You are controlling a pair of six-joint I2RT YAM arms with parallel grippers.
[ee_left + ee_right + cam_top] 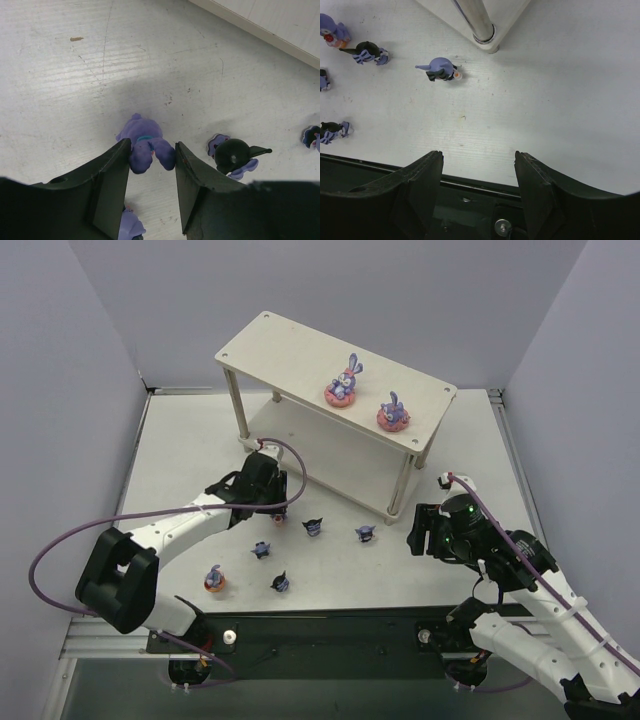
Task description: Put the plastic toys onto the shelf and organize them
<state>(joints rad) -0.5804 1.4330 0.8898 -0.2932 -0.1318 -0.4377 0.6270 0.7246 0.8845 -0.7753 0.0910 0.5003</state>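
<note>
The pale wooden shelf [300, 345] stands at the back and carries two purple rabbits [343, 385] [393, 412] on its top board. My left gripper [278, 512] is low over the table, its jaws opening around a third purple rabbit [142, 132]. I cannot tell if that rabbit is lifted. A dark blue figure [235, 156] lies just right of the fingers. A fourth rabbit [214, 580] and several dark blue figures [314, 527] [365, 533] [261, 549] stand on the table. My right gripper [418, 530] [477, 160] is open and empty near the table's front edge.
The shelf's front right leg [480, 25] stands close ahead of the right gripper, with a dark blue figure [440, 69] to its left. The dark front rail [330, 625] runs along the near edge. Grey walls enclose the left, back and right.
</note>
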